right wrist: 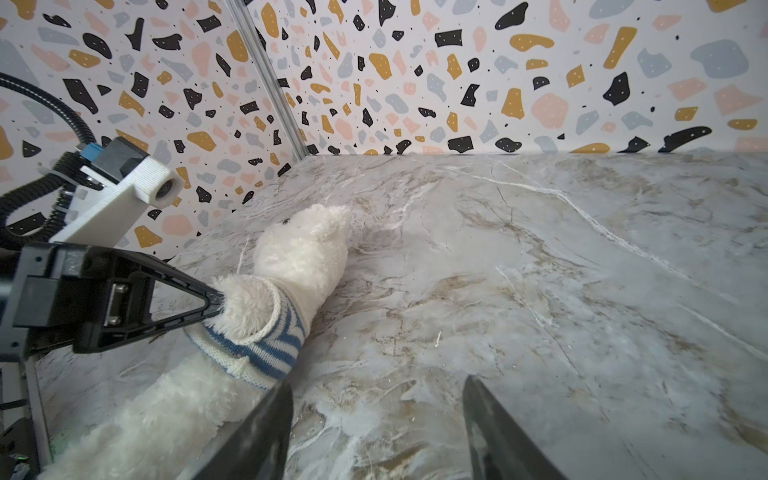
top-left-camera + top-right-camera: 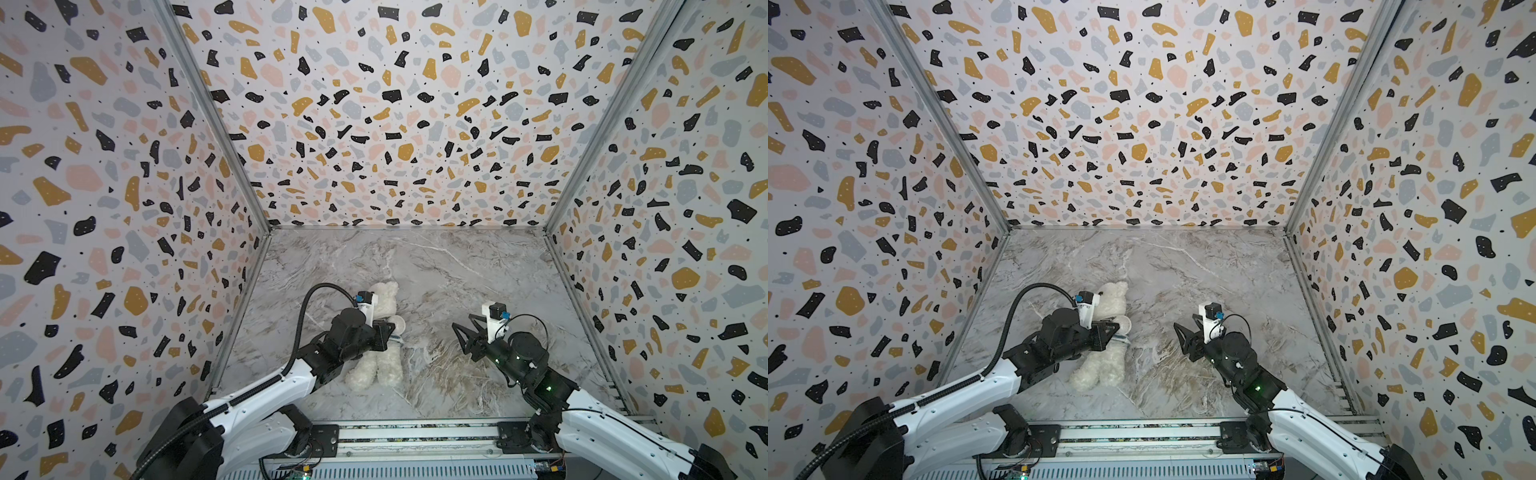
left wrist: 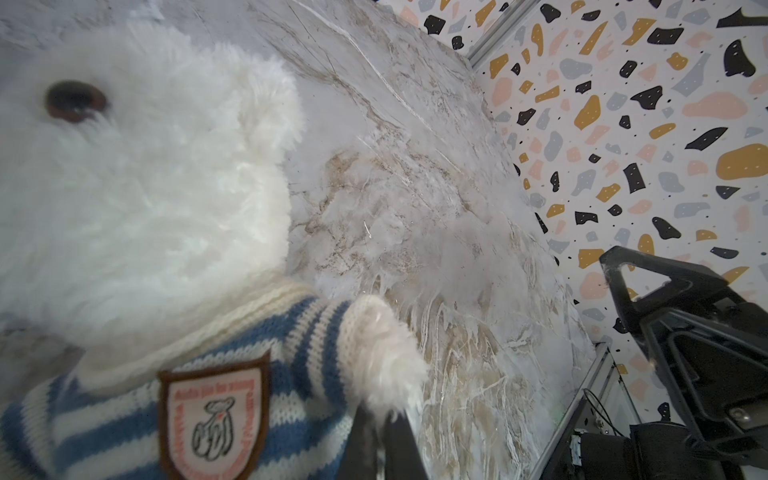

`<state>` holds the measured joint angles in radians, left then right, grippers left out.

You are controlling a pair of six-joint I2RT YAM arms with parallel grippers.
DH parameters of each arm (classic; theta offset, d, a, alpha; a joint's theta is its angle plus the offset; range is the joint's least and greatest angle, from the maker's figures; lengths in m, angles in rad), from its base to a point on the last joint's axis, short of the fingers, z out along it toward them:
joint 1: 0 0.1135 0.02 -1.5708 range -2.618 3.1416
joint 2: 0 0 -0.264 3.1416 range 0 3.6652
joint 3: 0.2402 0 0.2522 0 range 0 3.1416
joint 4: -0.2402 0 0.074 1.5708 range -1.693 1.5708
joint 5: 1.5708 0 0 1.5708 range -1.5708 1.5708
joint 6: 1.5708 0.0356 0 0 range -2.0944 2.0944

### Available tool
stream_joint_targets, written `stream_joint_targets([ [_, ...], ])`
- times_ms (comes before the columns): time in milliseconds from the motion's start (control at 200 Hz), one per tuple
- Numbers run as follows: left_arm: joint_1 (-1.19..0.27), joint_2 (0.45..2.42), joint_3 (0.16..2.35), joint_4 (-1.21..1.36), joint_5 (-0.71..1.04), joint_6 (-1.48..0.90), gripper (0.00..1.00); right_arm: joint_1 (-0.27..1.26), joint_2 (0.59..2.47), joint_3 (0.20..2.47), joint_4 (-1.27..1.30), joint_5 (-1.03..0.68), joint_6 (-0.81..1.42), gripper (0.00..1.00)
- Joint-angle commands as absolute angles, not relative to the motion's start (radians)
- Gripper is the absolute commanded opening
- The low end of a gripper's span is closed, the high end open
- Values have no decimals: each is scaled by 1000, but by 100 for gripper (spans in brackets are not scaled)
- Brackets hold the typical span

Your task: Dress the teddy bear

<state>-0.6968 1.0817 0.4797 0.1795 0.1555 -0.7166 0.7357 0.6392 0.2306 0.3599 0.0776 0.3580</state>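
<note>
The teddy bear (image 2: 384, 297) (image 2: 1113, 299) lies on its back on the marble table, head toward the back wall and legs toward the front. A blue-and-white striped shirt (image 3: 104, 415) (image 1: 266, 345) with a badge covers its chest. One furry paw (image 3: 386, 353) (image 1: 245, 303) sticks out of a sleeve. My left gripper (image 2: 392, 328) (image 2: 1117, 326) (image 3: 380, 411) (image 1: 216, 301) is shut on that paw's fur. My right gripper (image 2: 462, 322) (image 2: 1183, 321) (image 1: 378, 380) hovers open to the right of the bear, holding nothing and touching nothing.
Terrazzo-patterned walls (image 2: 124, 187) close in the table (image 2: 436, 270) at left, back and right. A metal rail (image 2: 415, 432) carrying both arm bases runs along the front edge. Bare marble lies behind the bear and across the table's right half.
</note>
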Motion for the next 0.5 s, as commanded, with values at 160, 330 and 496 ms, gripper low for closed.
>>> stream_joint_targets([
  [160,-706,1154,517,331,144,-724,16,721,554,220,317,158,366,71],
  [330,-705,1165,525,325,137,-713,30,717,520,227,284,216,353,72],
  [496,-706,1144,531,287,119,-689,56,706,474,228,249,281,343,75],
])
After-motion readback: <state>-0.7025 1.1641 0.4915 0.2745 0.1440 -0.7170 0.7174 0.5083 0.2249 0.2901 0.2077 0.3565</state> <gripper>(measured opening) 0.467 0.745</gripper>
